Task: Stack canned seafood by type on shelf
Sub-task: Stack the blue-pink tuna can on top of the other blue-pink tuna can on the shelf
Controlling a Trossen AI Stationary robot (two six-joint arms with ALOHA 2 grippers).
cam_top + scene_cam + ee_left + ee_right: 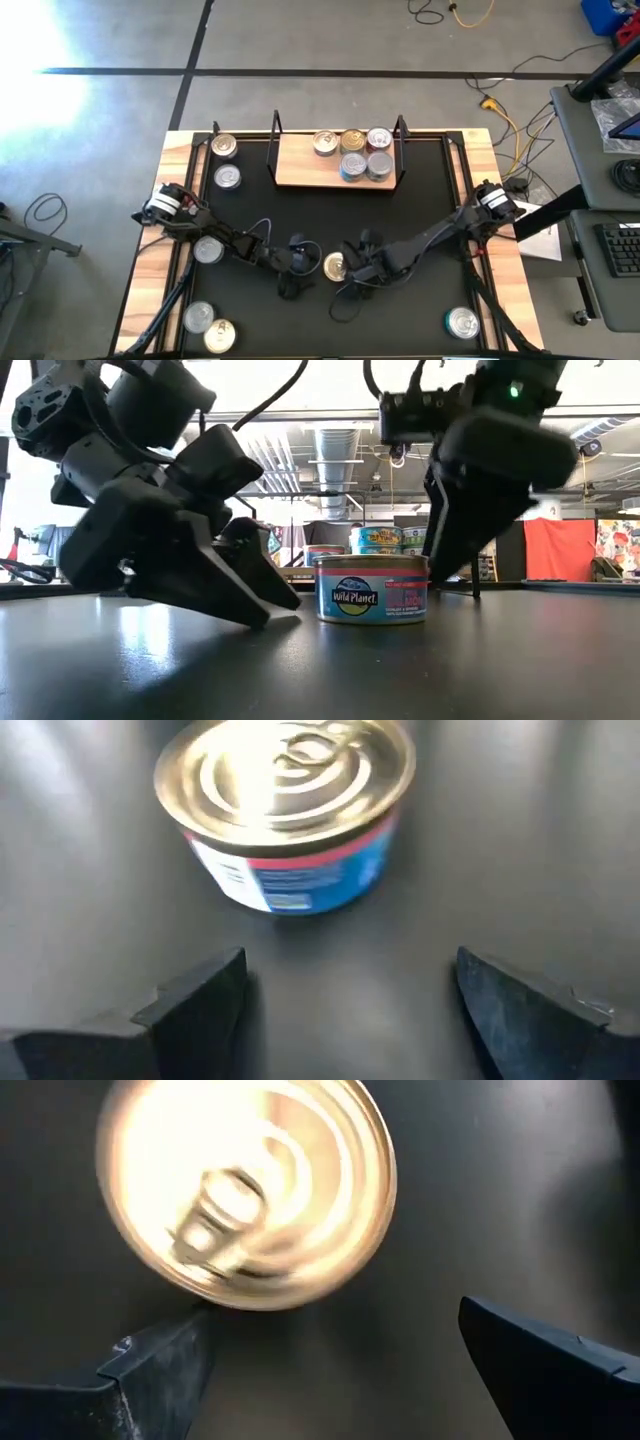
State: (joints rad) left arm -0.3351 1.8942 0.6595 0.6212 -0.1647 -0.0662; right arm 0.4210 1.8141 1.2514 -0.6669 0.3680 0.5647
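Gold-lid tin [334, 265] with blue and pink Wild Planet label stands upright on the black surface [420, 200], near the front middle, between the two arms. Same tin in low view [371, 589], left wrist view [288, 812] and right wrist view [246, 1190].

Left gripper [296, 270] sits just beside the tin on its left side, fingers [195, 1005] spread wide apart, nothing between them, tips low at the surface in low view [262, 600]. Tin lies just ahead of the fingers, not touching.

Right gripper [358, 268] sits just beside the tin on its right, fingers [160, 1365] also wide open and empty, angled down over the tin.

Shelf [338, 160] stands at the back middle of the surface, five tins [352, 152] grouped on its right half, touching one another.

Loose tins elsewhere: two at back left [225, 160], one mid left [208, 250] under the left arm, two at front left [208, 326], one at front right [462, 322].
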